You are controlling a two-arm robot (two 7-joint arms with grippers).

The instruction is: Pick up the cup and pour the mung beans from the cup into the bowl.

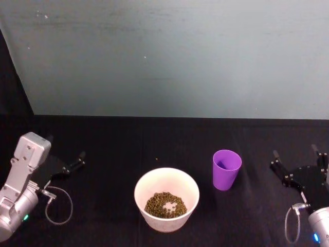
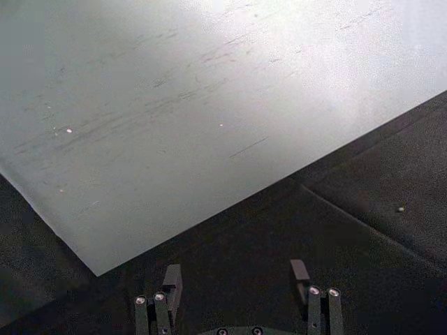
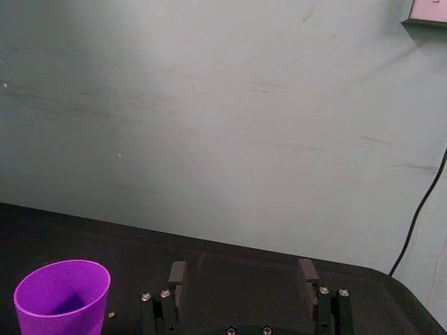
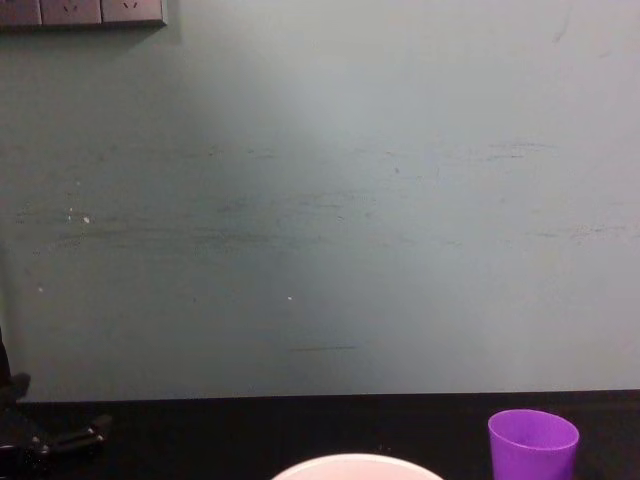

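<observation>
your right gripper (image 1: 299,163) is raised at the table's right edge with its fingers spread apart and nothing between them. your left gripper (image 1: 77,160) is parked at the far left, also spread and empty, well apart from everything.

look at what lies on the table before you move. the cup (image 1: 226,169) stands upright to the right of the bowl (image 1: 166,198), near it but not touching, and the beans (image 1: 165,205) already lie in a heap in the bowl's bottom. from the head view the cup's inside looks purple and bare, so by my judgement the pour is done and the step in hand is simply clearing away. to do that well, keep the right gripper wide, draw it straight back and away from the cup, and don't swing it leftward, since a light plastic cup would tip at a nudge.

the cup is to the left of the right gripper, near it with a clear gap of black cloth between; in the right wrist view it (image 3: 63,296) stands off to one side of the spread fingers (image 3: 177,275), not between them. a stray bean or two rests on the cloth by the cup and behind the bowl.
</observation>
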